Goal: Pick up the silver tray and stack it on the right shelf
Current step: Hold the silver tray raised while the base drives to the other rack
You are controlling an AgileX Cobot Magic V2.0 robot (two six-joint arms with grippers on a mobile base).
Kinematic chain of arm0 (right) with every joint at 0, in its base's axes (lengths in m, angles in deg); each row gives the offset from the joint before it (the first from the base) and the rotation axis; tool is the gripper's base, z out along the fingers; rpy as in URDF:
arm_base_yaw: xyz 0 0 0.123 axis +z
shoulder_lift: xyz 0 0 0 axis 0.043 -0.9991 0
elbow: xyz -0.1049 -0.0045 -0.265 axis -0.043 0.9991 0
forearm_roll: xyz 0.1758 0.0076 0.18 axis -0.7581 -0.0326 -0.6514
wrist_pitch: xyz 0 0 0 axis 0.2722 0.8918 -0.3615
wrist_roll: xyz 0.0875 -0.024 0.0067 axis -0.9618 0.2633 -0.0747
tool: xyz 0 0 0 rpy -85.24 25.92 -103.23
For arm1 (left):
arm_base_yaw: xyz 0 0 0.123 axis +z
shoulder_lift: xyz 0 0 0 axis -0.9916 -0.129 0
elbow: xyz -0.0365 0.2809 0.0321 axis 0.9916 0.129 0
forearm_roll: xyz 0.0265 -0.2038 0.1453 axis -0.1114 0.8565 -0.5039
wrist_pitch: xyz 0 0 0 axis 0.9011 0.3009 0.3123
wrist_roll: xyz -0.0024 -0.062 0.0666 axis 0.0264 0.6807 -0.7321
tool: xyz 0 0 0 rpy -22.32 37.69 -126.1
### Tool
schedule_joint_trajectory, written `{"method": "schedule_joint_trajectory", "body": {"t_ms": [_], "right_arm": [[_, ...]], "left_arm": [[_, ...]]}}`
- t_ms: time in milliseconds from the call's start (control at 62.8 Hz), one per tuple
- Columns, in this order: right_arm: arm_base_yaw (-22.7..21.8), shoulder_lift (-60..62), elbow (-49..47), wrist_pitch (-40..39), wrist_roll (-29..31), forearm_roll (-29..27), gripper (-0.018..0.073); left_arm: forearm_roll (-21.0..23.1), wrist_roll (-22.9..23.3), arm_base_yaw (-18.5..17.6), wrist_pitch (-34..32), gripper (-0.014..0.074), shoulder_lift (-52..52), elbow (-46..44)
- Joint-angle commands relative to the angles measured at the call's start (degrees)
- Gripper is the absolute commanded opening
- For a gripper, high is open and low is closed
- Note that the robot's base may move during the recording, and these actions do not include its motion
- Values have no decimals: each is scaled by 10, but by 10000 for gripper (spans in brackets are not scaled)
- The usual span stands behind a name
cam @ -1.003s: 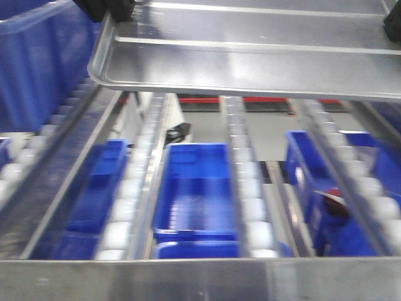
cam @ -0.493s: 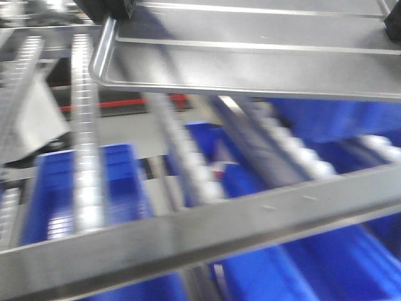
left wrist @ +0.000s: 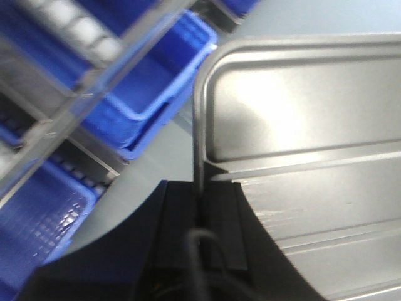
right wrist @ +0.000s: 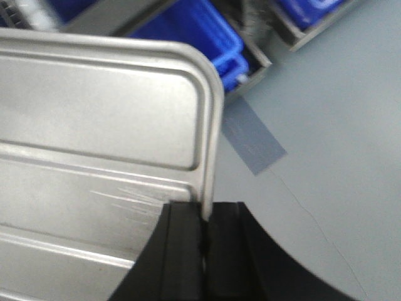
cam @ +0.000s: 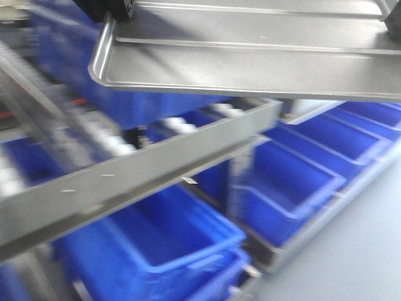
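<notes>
The silver tray [cam: 250, 56] is held in the air across the top of the front view, both long ridges showing. My left gripper [cam: 113, 9] is shut on its left rim, seen close in the left wrist view [left wrist: 197, 200] with the tray [left wrist: 301, 125] beyond. My right gripper [right wrist: 205, 219] is shut on the tray's [right wrist: 94, 125] right rim; in the front view only its dark edge [cam: 393, 22] shows. A roller shelf with a broad steel front bar [cam: 125, 179] lies below and left of the tray, blurred.
Blue plastic bins [cam: 156, 244] stand in rows under the rack, more at the right [cam: 307, 169]. Grey floor [cam: 351, 251] lies at the lower right, with a grey tape patch [right wrist: 254, 141] in the right wrist view. Blue bins [left wrist: 144, 100] also show under the left wrist.
The tray stays fixed in the view while the background sweeps left: the rack's front bar swung from level to slanted, and floor and side bins came into view at the right.
</notes>
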Motion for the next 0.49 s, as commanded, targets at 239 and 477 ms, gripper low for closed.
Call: {"method": "schedule_joint_trajectory", "body": {"t_ms": [239,477], "right_arm": [[-6,11,-20,-4,8,52,57],[-6,11,-20,-4,8,52,57]], "left_arm": [[-54,0,2,35,-93,23,-18],[-54,0,2,35,-93,23,-18]]}}
